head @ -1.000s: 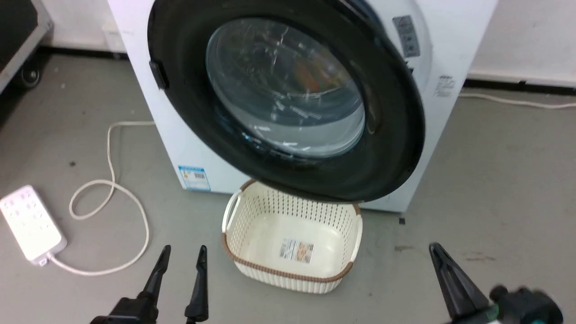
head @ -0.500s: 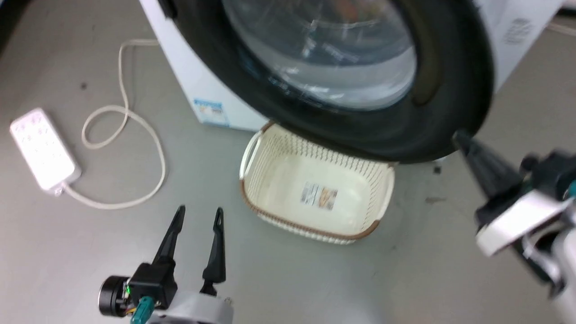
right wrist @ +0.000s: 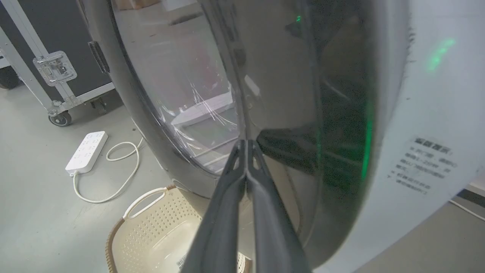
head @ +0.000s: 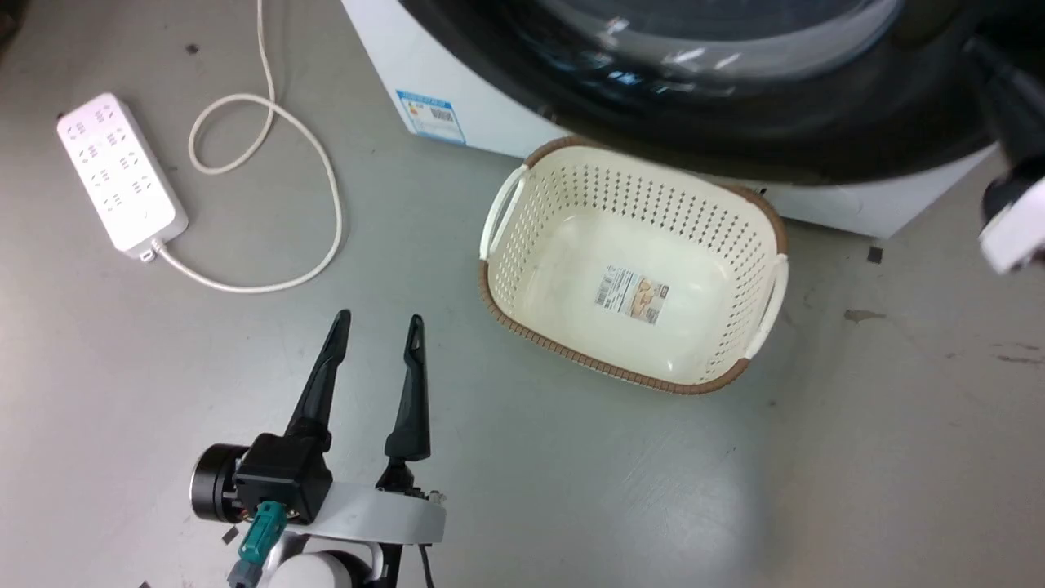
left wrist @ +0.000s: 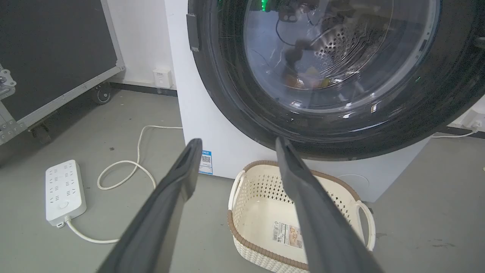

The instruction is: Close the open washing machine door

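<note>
Jaws of the right gripper [right wrist: 246,142] are pressing together, empty, at the washing machine door [right wrist: 197,83], while the left gripper [head: 379,317] is hanging spread and empty, farther off.

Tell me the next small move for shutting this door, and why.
Probably press the right gripper forward against the washing machine door, swinging it toward the washing machine. Its shut fingertips sit at or just off the door's glossy face, beside the black rim, while the open left gripper hovers over the floor, away from the door.
</note>
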{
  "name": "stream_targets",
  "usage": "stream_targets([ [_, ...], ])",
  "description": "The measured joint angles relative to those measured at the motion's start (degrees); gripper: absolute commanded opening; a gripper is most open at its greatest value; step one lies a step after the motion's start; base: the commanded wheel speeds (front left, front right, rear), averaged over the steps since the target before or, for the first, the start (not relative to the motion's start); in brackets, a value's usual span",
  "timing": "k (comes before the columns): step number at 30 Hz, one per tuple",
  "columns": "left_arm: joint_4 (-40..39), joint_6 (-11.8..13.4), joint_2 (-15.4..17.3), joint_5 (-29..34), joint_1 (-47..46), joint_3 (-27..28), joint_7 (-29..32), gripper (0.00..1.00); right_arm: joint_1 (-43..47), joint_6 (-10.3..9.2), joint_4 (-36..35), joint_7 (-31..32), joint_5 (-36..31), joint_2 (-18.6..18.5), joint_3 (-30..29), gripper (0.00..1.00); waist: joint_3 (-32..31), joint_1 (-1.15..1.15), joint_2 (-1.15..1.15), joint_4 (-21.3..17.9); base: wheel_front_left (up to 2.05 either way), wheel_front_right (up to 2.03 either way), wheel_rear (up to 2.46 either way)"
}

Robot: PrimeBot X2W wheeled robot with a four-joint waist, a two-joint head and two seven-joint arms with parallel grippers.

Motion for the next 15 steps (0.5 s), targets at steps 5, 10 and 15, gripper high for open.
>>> stream_targets([
  [5,-0.66,0.67,-0.01,-0.05,-0.60,-0.90,0.00,1.00,-5.99,0.00,5.70,0.78,1.44,0.01,-0.12,0.00,1.33,0.00,0.00,0.47,0.00,0.00,0.00],
  [10,-1.00,1.09,-0.03,-0.10,-1.14,-1.58,0.00,1.00,-10.60,0.11,11.21,0.80,1.74,0.23,-0.34,0.00,2.20,-0.01,0.00,0.74,0.00,0.00,0.00],
  [15,-0.98,1.64,-0.04,-0.48,-1.39,-2.09,0.00,1.00,-12.49,0.57,14.77,-0.12,1.82,1.22,0.27,0.00,2.39,-0.01,0.00,0.88,0.00,0.00,0.00],
])
